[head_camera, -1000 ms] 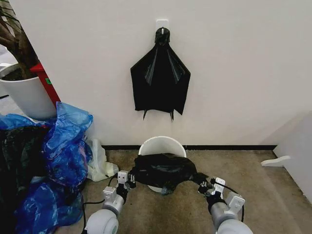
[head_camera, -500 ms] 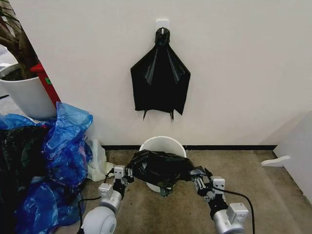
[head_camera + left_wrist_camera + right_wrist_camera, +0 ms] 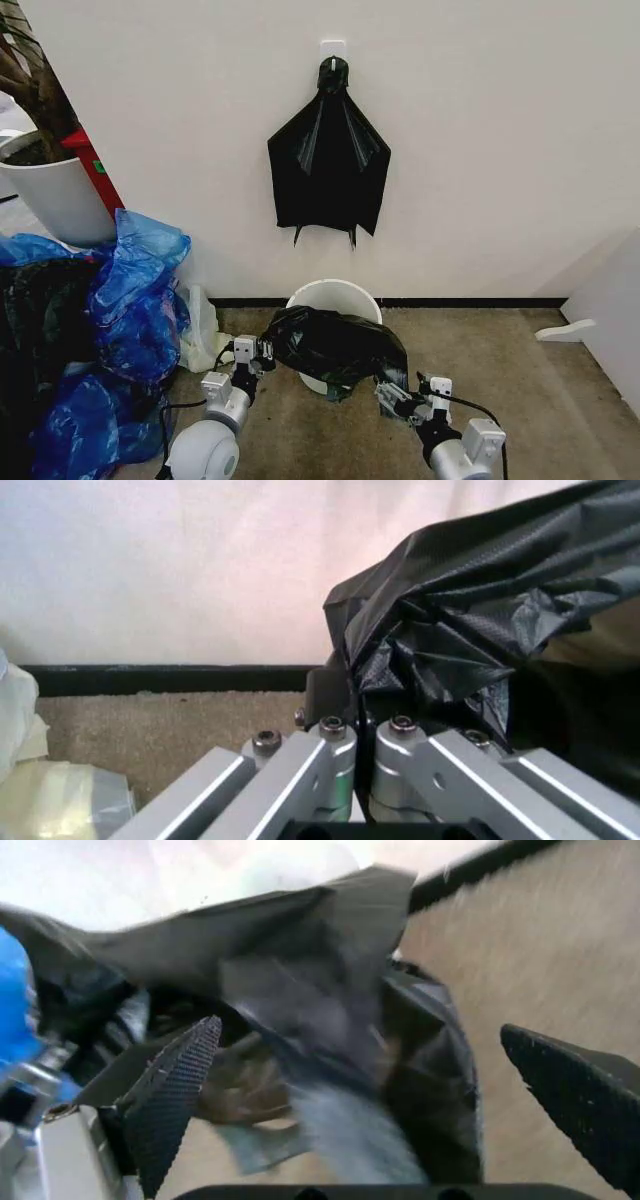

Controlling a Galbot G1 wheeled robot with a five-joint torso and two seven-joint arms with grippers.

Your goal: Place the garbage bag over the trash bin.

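Black garbage bag (image 3: 335, 345) now free of right gripper (image 3: 392, 397), nearer.

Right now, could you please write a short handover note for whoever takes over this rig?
Left pincer: shut on the garbage bag, at the bag's left edge.
Right pincer: fingers spread wide, holding nothing, just off the bag's right side.
Trash bin: upright on the carpet against the wall.
Done: the bag is draped over the front of the bin's rim.
Left: the back of the rim is uncovered; regrip the right side, open the bag's mouth and pull it down around the whole rim.
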